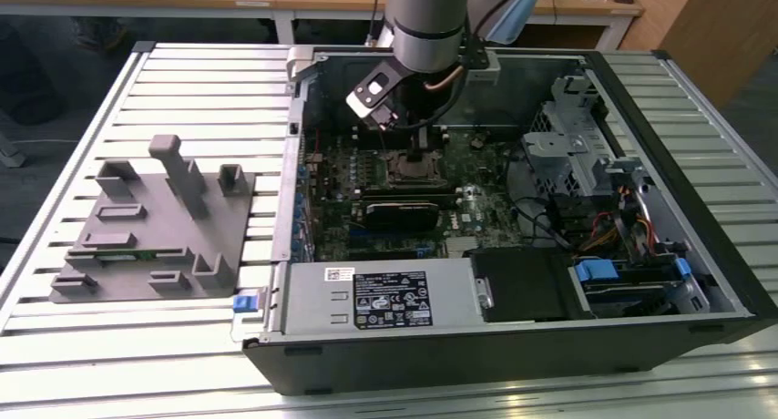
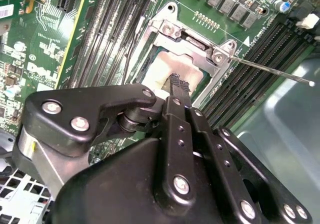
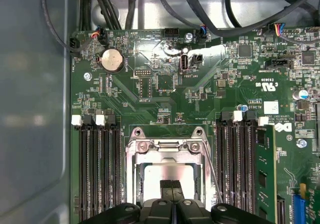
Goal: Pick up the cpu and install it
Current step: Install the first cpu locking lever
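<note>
Pale silvery square cpu (image 3: 150,181) looks seated in the steel socket frame (image 3: 167,145). The black pincer (image 3: 172,185), fingers together, sits over it at 11 o'clock inside the open computer case (image 1: 486,360). The thin wire lever (image 2: 270,70) looks unlatched.

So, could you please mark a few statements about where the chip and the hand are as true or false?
1. The hand is shut, its tips right over the pale chip. True.
2. A grey fixture stands outside the computer case, at the exterior view's left. True.
3. The chip lies on that fixture. False: it sits inside the socket's metal frame.
4. The case is closed. False: it is open, the green board showing.
</note>
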Available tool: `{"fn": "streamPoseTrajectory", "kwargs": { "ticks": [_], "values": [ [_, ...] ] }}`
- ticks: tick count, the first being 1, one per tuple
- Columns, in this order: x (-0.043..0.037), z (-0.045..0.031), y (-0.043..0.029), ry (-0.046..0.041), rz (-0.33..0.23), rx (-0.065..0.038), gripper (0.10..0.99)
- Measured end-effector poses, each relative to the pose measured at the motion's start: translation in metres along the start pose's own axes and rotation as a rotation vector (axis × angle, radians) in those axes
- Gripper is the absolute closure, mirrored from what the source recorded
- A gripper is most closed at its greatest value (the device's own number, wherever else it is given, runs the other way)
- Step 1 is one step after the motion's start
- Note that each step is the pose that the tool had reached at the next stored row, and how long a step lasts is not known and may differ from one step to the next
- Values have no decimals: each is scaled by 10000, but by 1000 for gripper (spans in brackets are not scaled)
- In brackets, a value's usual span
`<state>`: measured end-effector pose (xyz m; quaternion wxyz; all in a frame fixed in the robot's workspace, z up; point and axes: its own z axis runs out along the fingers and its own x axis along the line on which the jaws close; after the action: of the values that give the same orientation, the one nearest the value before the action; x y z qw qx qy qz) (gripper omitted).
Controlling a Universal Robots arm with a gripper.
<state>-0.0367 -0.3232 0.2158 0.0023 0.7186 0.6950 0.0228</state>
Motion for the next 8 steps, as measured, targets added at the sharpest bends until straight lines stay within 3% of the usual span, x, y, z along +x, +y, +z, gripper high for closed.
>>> {"fn": "streamPoseTrajectory", "kwargs": {
  "ticks": [8],
  "values": [
    [5,-156,5,0,0,0,980]
  ]
}}
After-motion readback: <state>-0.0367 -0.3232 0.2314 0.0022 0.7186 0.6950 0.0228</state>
